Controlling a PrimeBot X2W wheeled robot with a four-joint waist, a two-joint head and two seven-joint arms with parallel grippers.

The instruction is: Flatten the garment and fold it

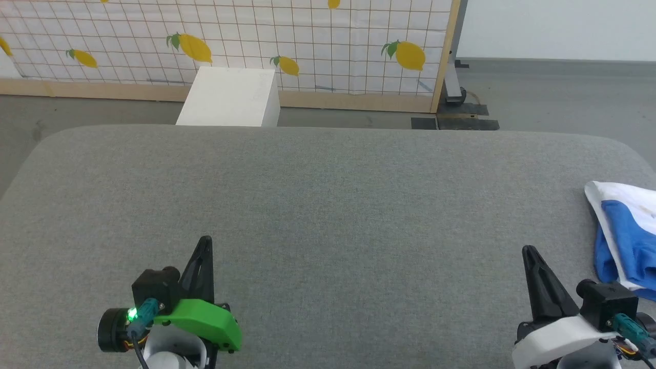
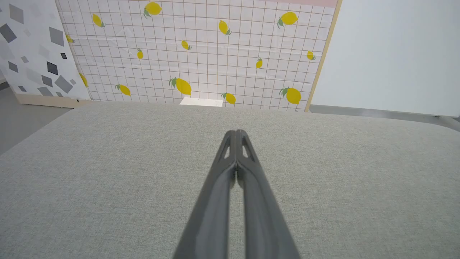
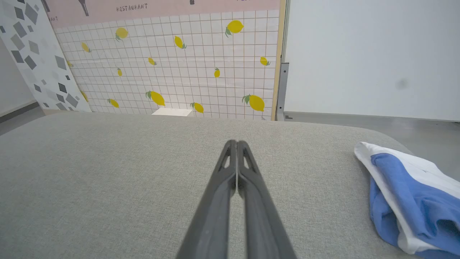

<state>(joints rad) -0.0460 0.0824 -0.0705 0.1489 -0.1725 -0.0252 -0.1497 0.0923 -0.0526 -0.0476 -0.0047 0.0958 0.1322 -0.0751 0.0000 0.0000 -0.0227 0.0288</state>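
The garment [image 1: 626, 236] lies bunched at the right edge of the grey padded table [image 1: 328, 205], white cloth with blue folds, partly cut off by the picture's edge. The right wrist view has the garment [image 3: 409, 201] at its right, beyond the fingers. My right gripper [image 1: 529, 251] hovers near the table's front, left of the garment and apart from it, shut on nothing. My left gripper [image 1: 206, 241] is at the front left, far from the garment, shut and empty. In the wrist views the left gripper [image 2: 236, 132] and the right gripper [image 3: 233, 142] each show fingers pressed together.
A white box [image 1: 230, 97] stands on the floor behind the table. Beyond it is a lemon-print tiled panel [image 1: 307, 46] with a wooden frame. Grey floor lies to the right of the panel. The table's corners are rounded.
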